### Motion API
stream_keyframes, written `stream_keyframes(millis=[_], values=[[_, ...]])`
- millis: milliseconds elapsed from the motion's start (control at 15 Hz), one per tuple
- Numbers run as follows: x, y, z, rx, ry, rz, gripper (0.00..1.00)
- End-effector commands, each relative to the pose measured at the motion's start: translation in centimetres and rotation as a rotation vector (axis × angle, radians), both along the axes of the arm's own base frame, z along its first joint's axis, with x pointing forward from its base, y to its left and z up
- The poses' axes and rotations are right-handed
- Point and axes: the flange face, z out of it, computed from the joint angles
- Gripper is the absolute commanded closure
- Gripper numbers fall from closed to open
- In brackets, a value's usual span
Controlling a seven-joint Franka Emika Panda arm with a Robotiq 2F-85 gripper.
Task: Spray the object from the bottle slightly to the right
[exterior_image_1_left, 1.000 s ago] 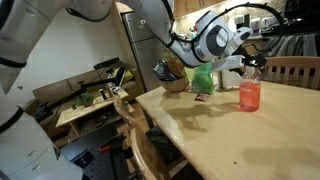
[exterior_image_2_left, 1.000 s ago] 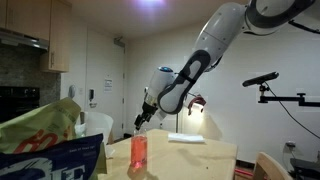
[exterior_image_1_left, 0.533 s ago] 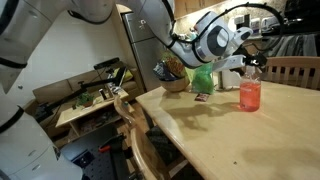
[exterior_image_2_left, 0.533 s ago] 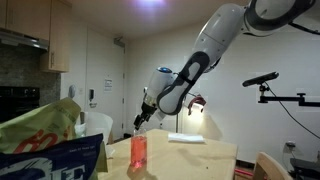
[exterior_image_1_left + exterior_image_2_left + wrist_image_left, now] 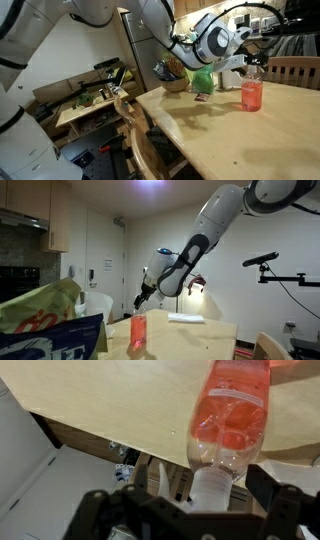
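Note:
The bottle [image 5: 251, 94], clear plastic with pink-red liquid and a white head, stands upright on the wooden table [image 5: 220, 140]. It also shows in an exterior view [image 5: 138, 333] and fills the wrist view [image 5: 232, 420]. My gripper [image 5: 250, 62] comes down over its top, also seen in an exterior view [image 5: 141, 302]. In the wrist view the gripper [image 5: 195, 505] has its fingers on either side of the white head, with a gap showing on the left side. It looks open around the head.
A green bag [image 5: 202, 80] and a basket [image 5: 172, 78] stand at the table's far edge behind the bottle. A wooden chair [image 5: 140, 140] sits at the table's near side. A chip bag [image 5: 45, 325] fills one view's foreground. A white cloth [image 5: 186, 318] lies on the table.
The bottle and my gripper have shifted very slightly to the right in an exterior view. Nothing else has moved.

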Motion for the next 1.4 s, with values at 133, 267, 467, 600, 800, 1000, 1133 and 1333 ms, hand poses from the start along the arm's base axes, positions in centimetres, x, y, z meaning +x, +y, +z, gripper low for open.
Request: stream_keyframes(millis=[133, 267, 467, 600, 800, 1000, 1133, 1333], values=[[0.58, 0.03, 0.15, -0.026, -0.034, 0.019, 0.0], [0.59, -0.06, 0.03, -0.028, -0.032, 0.017, 0.14], [0.68, 0.06, 0.13, -0.03, -0.041, 0.028, 0.41], [0.75, 0.14, 0.25, -0.03, -0.051, 0.034, 0.47], [0.94, 0.31, 0.62, -0.028, -0.067, 0.042, 0.65], [0.89, 0.21, 0.5, -0.024, -0.067, 0.041, 0.72], [0.85, 0.21, 0.31, -0.023, -0.065, 0.042, 0.8], [0.82, 0.06, 0.26, -0.022, -0.06, 0.033, 0.84]])
